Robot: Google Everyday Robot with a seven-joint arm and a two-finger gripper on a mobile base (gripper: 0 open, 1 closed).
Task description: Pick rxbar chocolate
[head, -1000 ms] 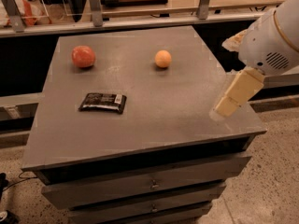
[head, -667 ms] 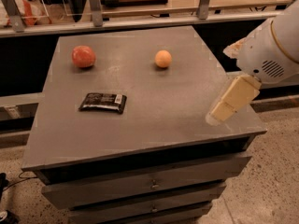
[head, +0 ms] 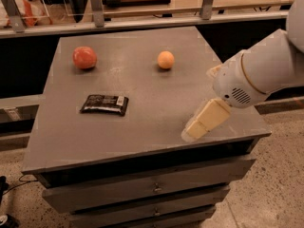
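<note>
The rxbar chocolate [head: 105,104] lies flat on the left half of the grey cabinet top [head: 142,87], a glossy black wrapper with a white patch at its right end. My gripper [head: 198,125] hangs from the white arm over the front right part of the top. It is well to the right of the bar and apart from it. Its cream-coloured fingers point down and to the left, and nothing shows between them.
A red fruit [head: 84,57] sits at the back left and an orange fruit [head: 165,60] at the back middle of the top. Drawers [head: 152,189] are below the front edge. A shelf with a rail [head: 142,20] runs behind the cabinet.
The gripper and arm have moved left and forward over the top, towards the front edge. The bar and both fruits have not moved.
</note>
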